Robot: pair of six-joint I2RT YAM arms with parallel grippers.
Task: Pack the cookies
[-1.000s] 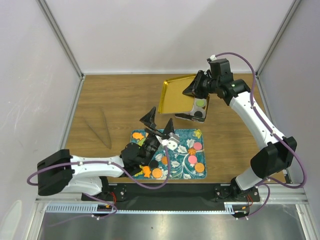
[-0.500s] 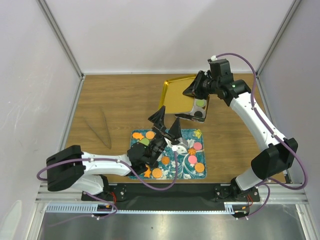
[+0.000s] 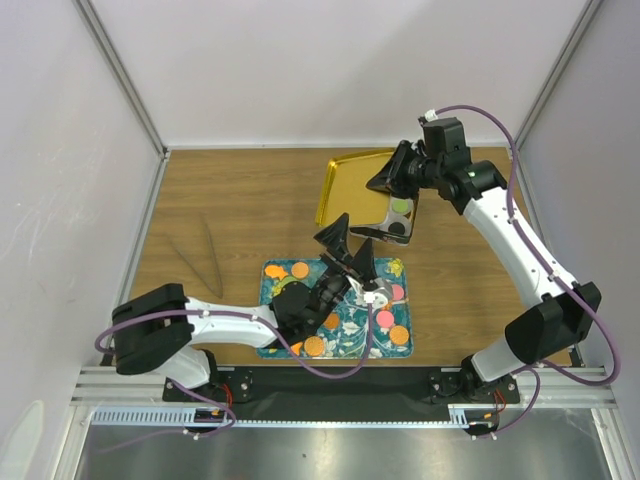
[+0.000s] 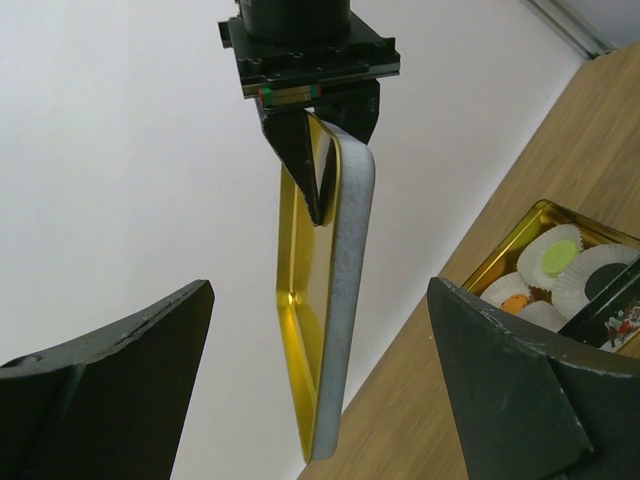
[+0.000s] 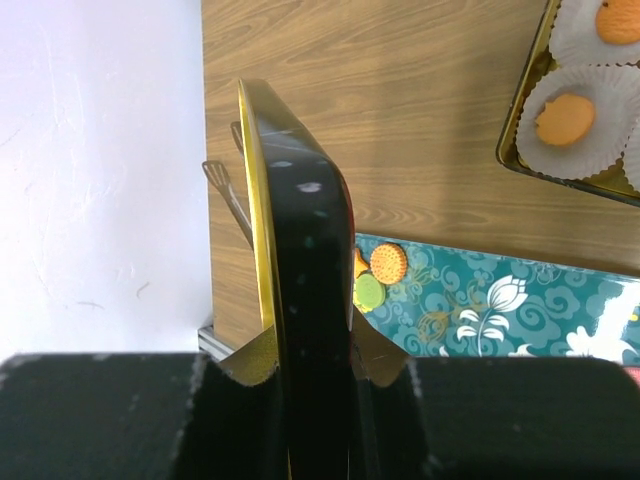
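Several cookies, orange (image 3: 313, 346) and pink (image 3: 385, 318), lie on the teal flowered tray (image 3: 400, 266). The open tin (image 3: 398, 236) behind it holds white paper cups with a green cookie (image 3: 401, 208) and a black one (image 3: 397, 227). My right gripper (image 3: 385, 180) is shut on the tin's gold lid (image 3: 350, 190) and holds it tilted on edge above the table, left of the tin. My left gripper (image 3: 350, 245) is open and empty, raised over the tray's far edge and facing the lid (image 4: 340, 300). The right wrist view shows the lid (image 5: 300, 260) clamped edge-on, with an orange cookie (image 5: 387, 263) and a green cookie (image 5: 370, 290) below.
Metal tongs (image 3: 205, 255) lie on the wooden table at the left. White walls with metal frame posts enclose the table on three sides. The tin (image 4: 560, 270) sits right of the lid in the left wrist view.
My left gripper has moved right, across the teal tray toward the tin and lid, staying open. The right arm and lid have barely moved.
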